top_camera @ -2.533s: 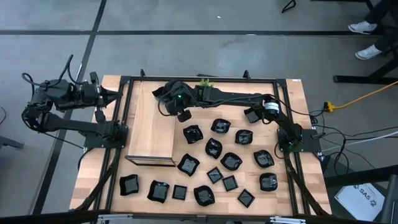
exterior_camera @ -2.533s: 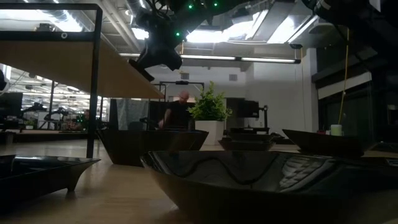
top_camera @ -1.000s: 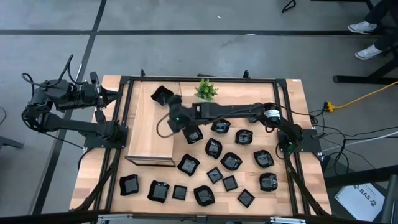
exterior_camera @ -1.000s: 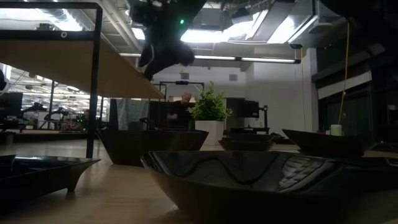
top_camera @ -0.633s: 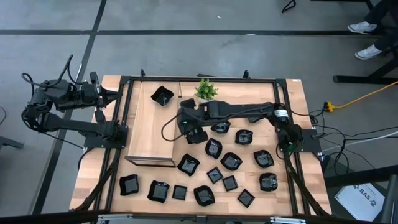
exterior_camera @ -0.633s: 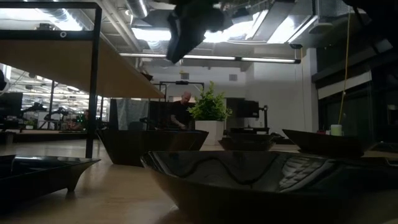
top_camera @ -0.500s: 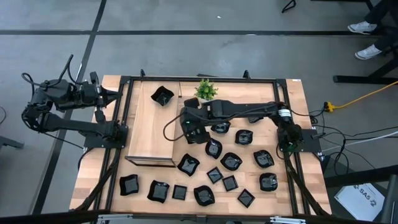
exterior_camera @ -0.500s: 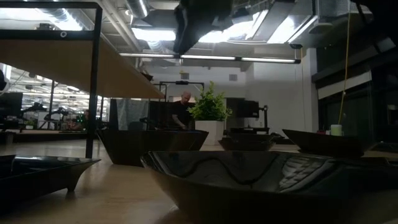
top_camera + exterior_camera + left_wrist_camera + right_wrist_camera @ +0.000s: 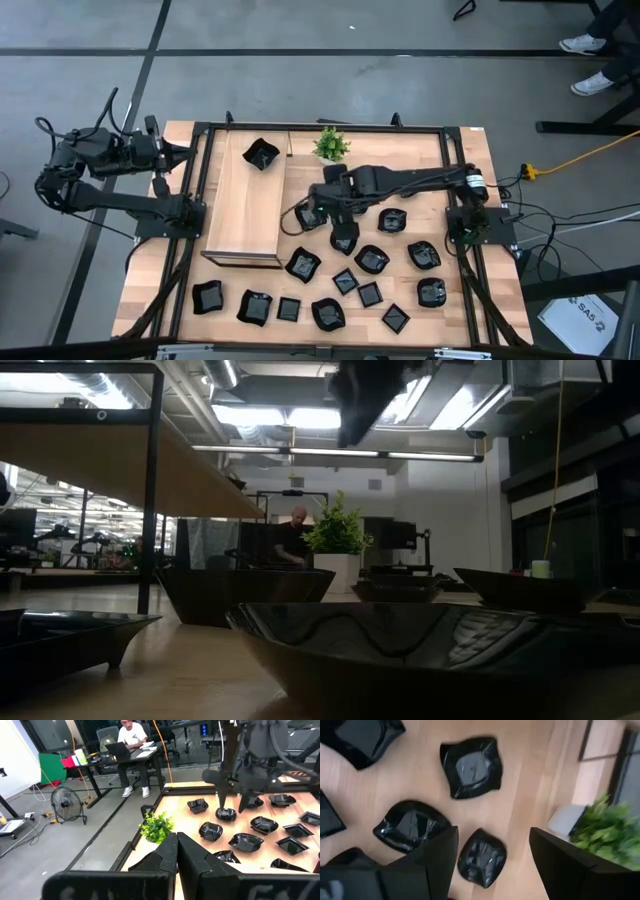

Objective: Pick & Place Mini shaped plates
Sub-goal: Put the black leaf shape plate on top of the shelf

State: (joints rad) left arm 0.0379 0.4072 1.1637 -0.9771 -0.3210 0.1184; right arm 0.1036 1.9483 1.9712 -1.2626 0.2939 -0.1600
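Currently my right gripper [image 9: 335,207] hangs over the middle of the table [image 9: 470,150] with its fingers [image 9: 432,857] spread wide and nothing between them. In the right wrist view a rounded plate [image 9: 481,856] sits in the gap between the two fingers, below the tool and not touched by either. I judge this plate to be the next pick.

Governing relation: the plate lies almost directly beneath the open jaws, so the approach is a near-vertical descent rather than a sideways reach. The plate shows no marked long axis, so I judge that finger orientation matters little, provided one finger clears the rim on each side.

Neighbouring items:
- a wavy-rimmed plate [image 9: 470,767] lies near, further along the wood;
- an oval plate [image 9: 411,825] lies just beside the target, apart from it as far as I can tell;
- the potted plant [image 9: 330,143] stands near the far edge.

One plate [image 9: 261,154] already rests on the raised wooden shelf [image 9: 240,215], at its far end. The remaining plates [image 9: 370,258] are scattered over the right and near parts of the table.

My left gripper [image 9: 176,852] is parked at the left edge of the table, fingers pressed together, holding nothing. The right arm is much the nearer to the target.
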